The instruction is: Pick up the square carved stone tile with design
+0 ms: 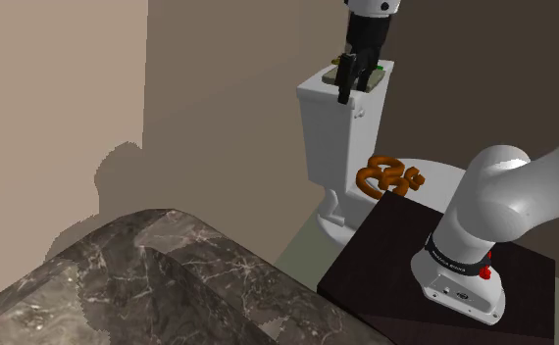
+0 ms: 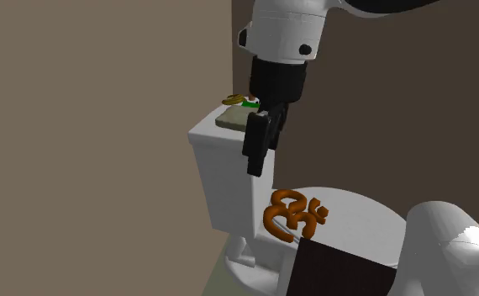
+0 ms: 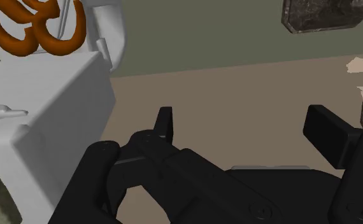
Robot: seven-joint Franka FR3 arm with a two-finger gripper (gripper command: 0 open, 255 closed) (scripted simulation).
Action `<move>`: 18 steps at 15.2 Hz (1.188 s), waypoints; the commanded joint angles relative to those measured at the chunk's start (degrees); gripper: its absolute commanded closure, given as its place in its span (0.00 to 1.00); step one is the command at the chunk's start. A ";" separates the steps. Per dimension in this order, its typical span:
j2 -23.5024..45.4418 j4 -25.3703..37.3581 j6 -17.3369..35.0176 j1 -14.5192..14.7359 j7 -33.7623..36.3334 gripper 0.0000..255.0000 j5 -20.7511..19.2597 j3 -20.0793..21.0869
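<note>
Grey-green and square, the stone tile (image 1: 378, 78) (image 2: 228, 121) was seen lying flat on the lid of the white toilet tank (image 1: 327, 137) (image 2: 225, 181), with a small gold and green thing (image 2: 236, 101) set at its far edge. The black gripper (image 1: 346, 88) (image 2: 259, 143) (image 3: 246, 127) was held at the tank's front edge, just beside the tile, its fingers spread apart with nothing between them. An orange looped ornament (image 1: 389, 177) (image 2: 293, 214) (image 3: 37, 28) was laid on the closed toilet lid (image 1: 439, 181) below the tank, near the dark stand (image 1: 385, 265). A brown marbled surface (image 1: 140, 284) was seen at the shoulder view's lower left.
</note>
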 commanded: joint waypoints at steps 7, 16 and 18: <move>2.73 -7.16 8.41 -4.09 1.95 0.00 -12.93 5.32; 10.16 -14.62 20.22 -14.05 10.59 0.00 -36.62 12.06; 12.42 -15.36 22.08 -16.98 13.67 0.00 -42.91 13.49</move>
